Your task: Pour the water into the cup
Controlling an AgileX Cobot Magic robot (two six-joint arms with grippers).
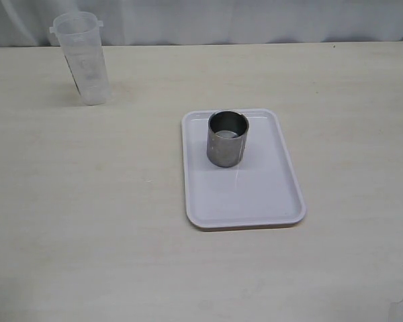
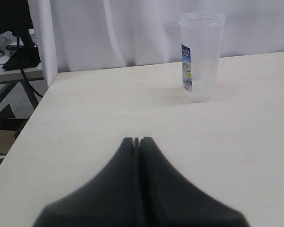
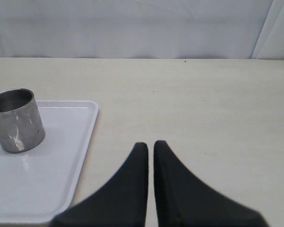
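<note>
A pale wood-grain table [image 1: 87, 221] runs back to a white curtain [image 1: 221, 20]. Right of centre lies 1 white tray [image 1: 255, 201]. The cup [image 1: 228, 139] stands upright on its far part: short, dark grey, shiny steel, no handle. A translucent beaker [image 1: 84, 60] stands far left, well apart; its water cannot be made out. The left gripper [image 2: 137, 140] is pressed closed and empty. The right gripper [image 3: 150, 144] shows a thin slit and grips nothing.
</note>
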